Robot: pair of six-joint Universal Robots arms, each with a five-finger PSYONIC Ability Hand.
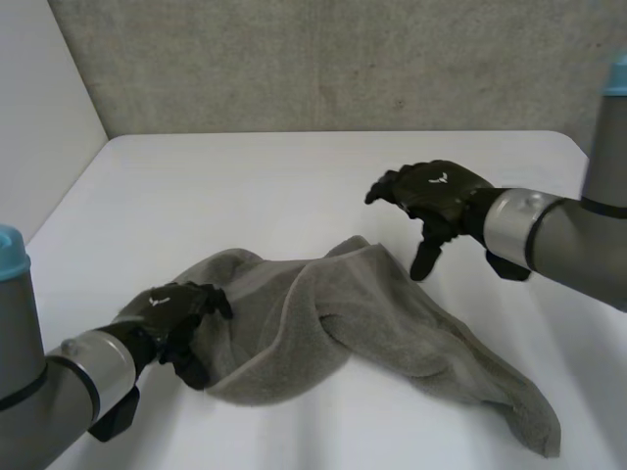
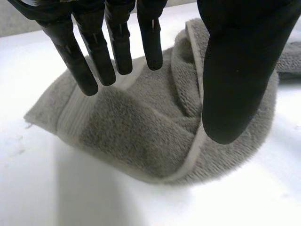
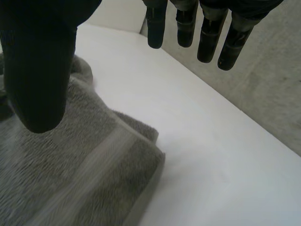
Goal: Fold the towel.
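The towel [image 1: 372, 333] lies on the surface [image 1: 245, 186] near its front edge, reaching toward the front right corner. The left hand [image 1: 176, 318] is at the towel's left end, the right hand [image 1: 436, 196] behind its middle.

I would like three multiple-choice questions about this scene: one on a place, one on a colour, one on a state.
1. Where is the left hand?
A. at the towel's left end
B. against the back wall
C. at the towel's right end

2. What colour is the towel?
A. red
B. grey
C. blue

3. How is the right hand?
A. shut on the towel
B. shut, empty
C. open

Answers:
1 A, it sits over that end.
2 B, it is grey against the white table.
3 C, its fingers are straight, apart from the thumb, holding nothing.
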